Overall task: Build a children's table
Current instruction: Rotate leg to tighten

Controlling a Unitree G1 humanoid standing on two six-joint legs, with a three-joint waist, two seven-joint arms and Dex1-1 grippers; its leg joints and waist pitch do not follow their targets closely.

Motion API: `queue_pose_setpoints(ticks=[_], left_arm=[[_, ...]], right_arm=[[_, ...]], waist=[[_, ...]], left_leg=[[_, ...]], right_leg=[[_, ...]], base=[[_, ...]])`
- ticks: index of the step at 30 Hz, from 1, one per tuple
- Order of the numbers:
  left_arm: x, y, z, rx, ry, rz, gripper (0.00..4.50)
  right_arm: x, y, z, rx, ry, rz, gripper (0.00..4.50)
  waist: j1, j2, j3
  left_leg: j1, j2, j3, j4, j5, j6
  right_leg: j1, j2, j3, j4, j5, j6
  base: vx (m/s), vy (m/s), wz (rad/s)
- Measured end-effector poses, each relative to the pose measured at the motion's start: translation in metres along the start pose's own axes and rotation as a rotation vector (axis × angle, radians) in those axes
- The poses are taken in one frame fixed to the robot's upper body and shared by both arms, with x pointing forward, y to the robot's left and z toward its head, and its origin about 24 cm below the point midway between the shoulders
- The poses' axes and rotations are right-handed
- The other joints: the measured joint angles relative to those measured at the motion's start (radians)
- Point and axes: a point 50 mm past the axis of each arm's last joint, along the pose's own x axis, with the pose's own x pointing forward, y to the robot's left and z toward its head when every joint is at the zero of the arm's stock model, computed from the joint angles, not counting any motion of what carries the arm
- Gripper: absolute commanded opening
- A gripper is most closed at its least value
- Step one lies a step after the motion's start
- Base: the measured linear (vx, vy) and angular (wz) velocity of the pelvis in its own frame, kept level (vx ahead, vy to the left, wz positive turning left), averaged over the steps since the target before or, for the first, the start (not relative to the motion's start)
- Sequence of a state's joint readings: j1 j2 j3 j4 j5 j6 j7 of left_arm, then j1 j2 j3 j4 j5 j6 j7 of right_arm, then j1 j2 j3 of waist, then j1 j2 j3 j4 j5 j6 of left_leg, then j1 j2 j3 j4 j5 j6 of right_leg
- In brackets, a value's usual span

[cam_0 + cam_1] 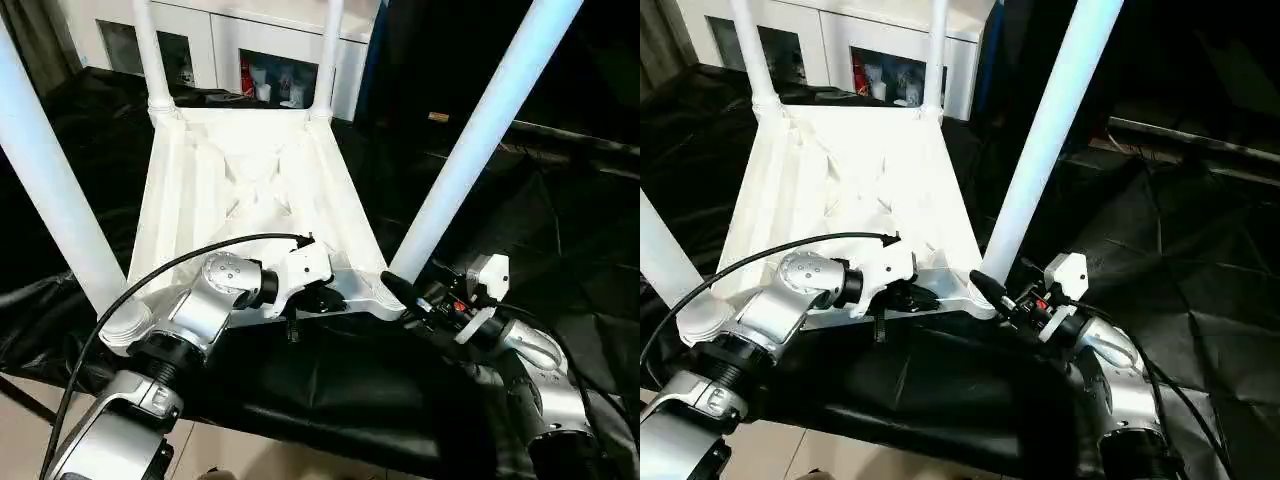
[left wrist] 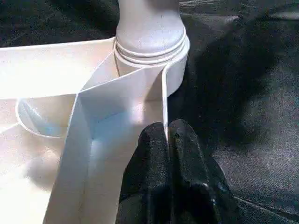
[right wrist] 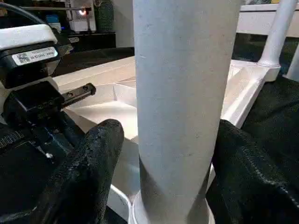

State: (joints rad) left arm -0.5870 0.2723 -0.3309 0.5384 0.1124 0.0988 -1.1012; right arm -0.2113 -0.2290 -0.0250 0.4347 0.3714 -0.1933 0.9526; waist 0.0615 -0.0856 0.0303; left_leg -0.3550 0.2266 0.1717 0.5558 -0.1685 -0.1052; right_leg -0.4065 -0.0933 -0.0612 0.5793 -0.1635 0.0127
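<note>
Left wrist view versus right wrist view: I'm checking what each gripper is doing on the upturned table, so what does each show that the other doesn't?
Left wrist view: the left gripper, shut, its fingertips pinching a thin upright rib of the tabletop's underside just below a seated leg base.

Right wrist view: the right gripper, fingers spread either side of the near right leg with gaps showing, plus the left arm's wrist camera housing and a far leg.

Both: the white ribbed underside, a leg standing in its corner socket, and black cloth.
</note>
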Motion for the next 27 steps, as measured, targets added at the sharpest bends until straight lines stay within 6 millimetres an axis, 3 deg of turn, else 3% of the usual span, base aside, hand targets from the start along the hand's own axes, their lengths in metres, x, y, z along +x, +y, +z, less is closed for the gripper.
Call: queue_pose_setpoints(ticks=[5,6,14,23,27], left_arm=[[-0.001,0.000,-0.001,-0.003,0.004,0.001,0.00],[-0.001,0.000,-0.001,-0.013,0.002,-0.003,0.28],[-0.007,0.002,-0.001,-0.091,-0.013,-0.021,1.01],[-0.008,0.003,-0.001,-0.103,0.033,-0.037,1.01],[-0.010,0.004,-0.001,-0.113,0.044,-0.034,0.67]], right_arm=[[-0.001,-0.001,0.001,0.011,0.004,0.007,3.03],[-0.001,-0.001,0.001,0.010,0.006,0.007,3.11],[0.002,-0.001,0.005,0.012,0.028,0.031,3.14],[0.013,-0.010,0.027,-0.023,0.032,0.060,3.14],[0.012,-0.014,0.028,-0.020,0.068,0.057,3.14]], waist=[[0.000,0.000,0.000],[0.000,0.000,0.000],[-0.005,-0.003,0.001],[-0.006,-0.003,0.001],[-0.006,-0.002,0.001]], left_leg=[[0.000,0.000,0.000,0.000,0.000,0.000],[0.000,0.000,0.000,0.000,0.000,0.000],[-0.001,0.000,0.000,0.000,0.000,0.000],[0.000,0.000,0.000,0.001,0.000,0.000],[0.001,0.000,0.000,0.000,0.000,0.000]], right_leg=[[0.000,0.000,0.000,0.000,0.000,0.000],[0.000,0.000,0.000,0.000,0.000,0.000],[-0.001,0.000,0.000,0.000,0.002,-0.003],[-0.001,0.000,0.000,0.000,0.002,-0.003],[-0.001,0.001,0.000,0.000,0.002,-0.003]], base=[[0.000,0.000,0.00],[0.000,0.000,0.00],[0.000,0.000,0.00],[0.000,0.000,0.00],[0.000,0.000,0.00]])
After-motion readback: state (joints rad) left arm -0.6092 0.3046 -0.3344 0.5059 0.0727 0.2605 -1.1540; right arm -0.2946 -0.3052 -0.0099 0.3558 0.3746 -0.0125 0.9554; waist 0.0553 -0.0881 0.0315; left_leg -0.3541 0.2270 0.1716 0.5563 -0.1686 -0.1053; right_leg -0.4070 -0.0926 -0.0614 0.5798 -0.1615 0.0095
